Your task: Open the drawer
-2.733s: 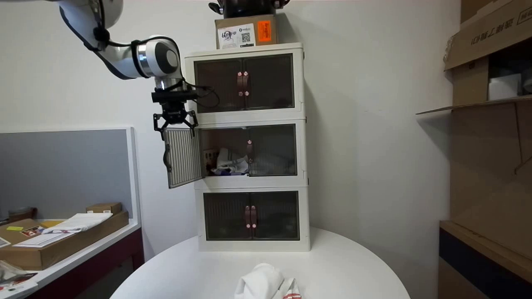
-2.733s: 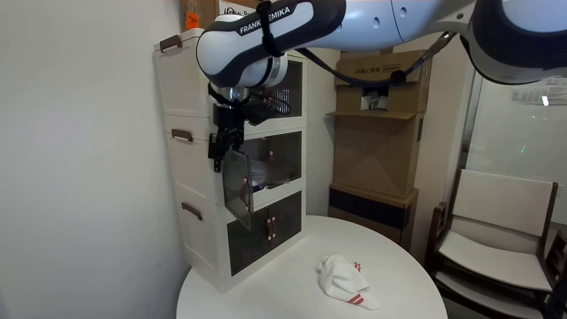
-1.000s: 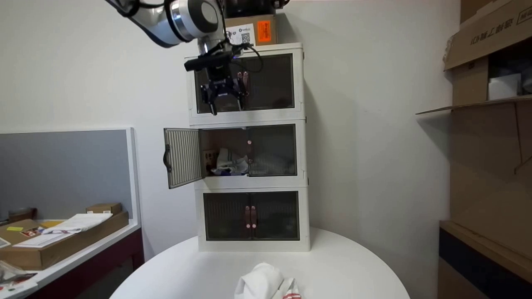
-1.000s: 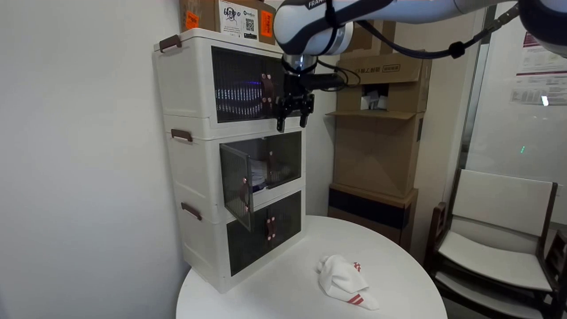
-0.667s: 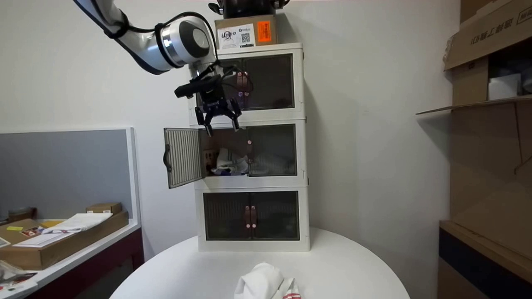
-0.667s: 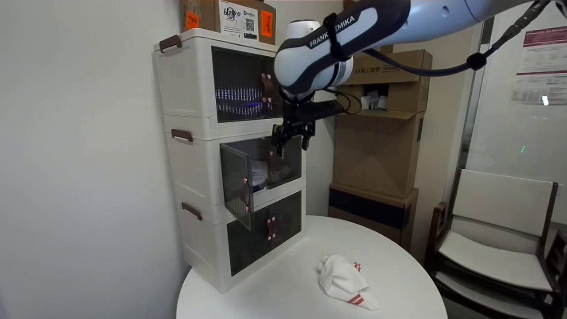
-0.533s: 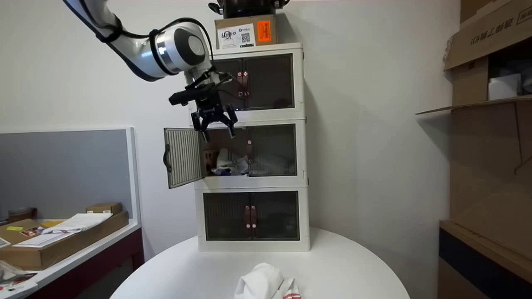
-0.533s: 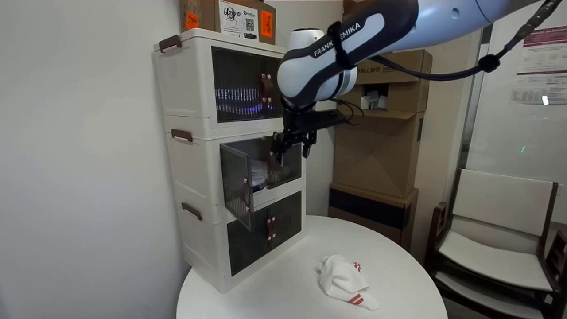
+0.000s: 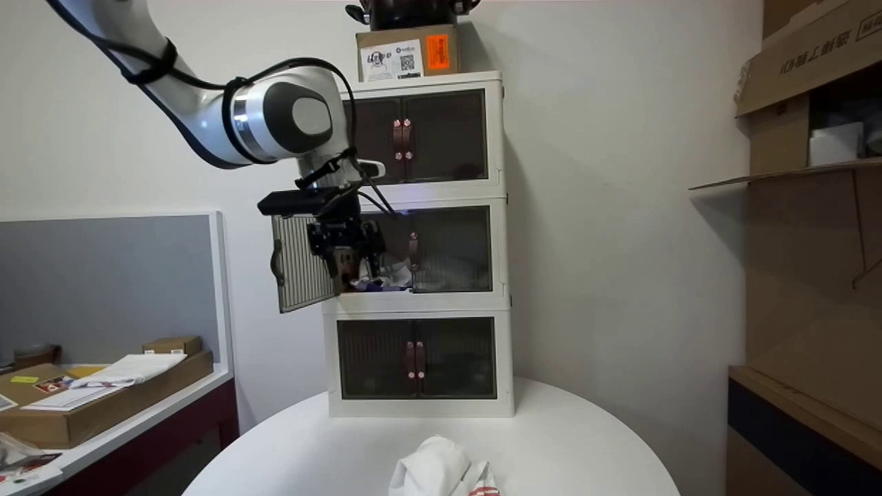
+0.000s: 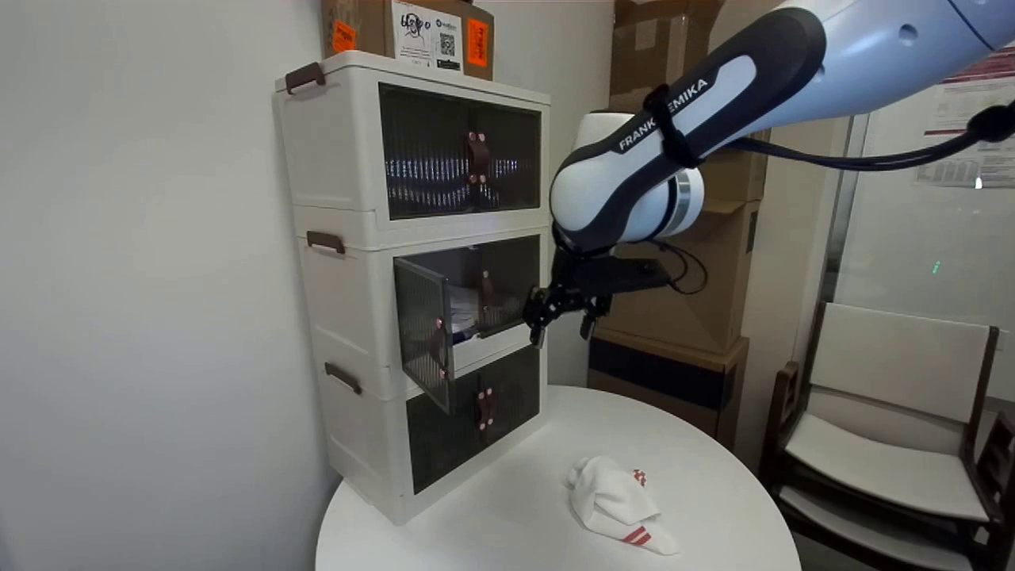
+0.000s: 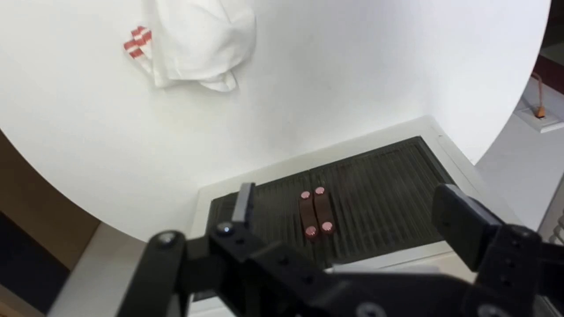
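The drawer (image 9: 437, 258), a dark grey ribbed front in a white frame, forms the middle tier of the tall white plastic cabinet (image 10: 341, 293). Its hinged, translucent ribbed leaf (image 10: 423, 329) stands well out from the cabinet, exposing crumpled white contents (image 9: 396, 273) within the tier; opening is judged complete on this half. The companion leaf (image 10: 511, 285), bearing a reddish-brown strap handle (image 9: 413, 249), lies flush with the cabinet front. The task sentence does not settle whether it too must be opened; if not, the task would count as done. The jointed white-and-black arm (image 10: 618, 186) extends in front of the cabinet, slightly tilted at its end. Its black two-fingered gripper (image 11: 348, 215) points downward before the middle tier, standing off the cabinet front and apart from the hinged leaf. The fingers are spread, with nothing held; beyond the gap, the wrist view shows the cabinet's dark-fronted bottom tier (image 11: 379, 198), closed, with paired brown strap handles (image 11: 324, 209). A white cloth with red stripes (image 10: 614, 503) lies in front of the cabinet on the round white table (image 9: 572, 441).
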Available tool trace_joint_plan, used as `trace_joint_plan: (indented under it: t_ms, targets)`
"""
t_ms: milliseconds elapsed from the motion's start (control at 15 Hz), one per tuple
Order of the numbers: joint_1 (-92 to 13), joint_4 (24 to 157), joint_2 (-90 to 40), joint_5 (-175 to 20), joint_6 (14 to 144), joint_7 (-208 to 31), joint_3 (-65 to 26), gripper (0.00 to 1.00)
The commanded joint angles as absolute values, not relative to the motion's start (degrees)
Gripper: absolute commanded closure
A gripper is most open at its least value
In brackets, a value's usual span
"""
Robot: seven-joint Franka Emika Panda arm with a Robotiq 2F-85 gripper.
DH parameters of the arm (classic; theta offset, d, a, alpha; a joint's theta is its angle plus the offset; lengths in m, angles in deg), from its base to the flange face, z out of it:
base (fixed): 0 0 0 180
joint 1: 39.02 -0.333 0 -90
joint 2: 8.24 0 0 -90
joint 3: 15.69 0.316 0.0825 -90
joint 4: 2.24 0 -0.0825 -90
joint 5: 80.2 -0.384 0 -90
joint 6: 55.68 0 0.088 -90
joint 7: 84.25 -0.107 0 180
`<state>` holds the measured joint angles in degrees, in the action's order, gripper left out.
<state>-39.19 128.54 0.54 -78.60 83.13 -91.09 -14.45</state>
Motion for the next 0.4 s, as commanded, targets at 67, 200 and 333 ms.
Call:
trace_joint_plan:
  t_ms: [67, 200, 333]
  targets:
    - [-38.40, 130.85, 1.66, -78.63, 83.03, -90.90, -15.15, 0.00]
    - [-38.41, 130.73, 1.58, -78.62, 83.03, -90.90, -15.11, 0.00]
    - [-38.53, 130.65, 1.58, -78.62, 83.03, -90.90, -14.91, 0.00]
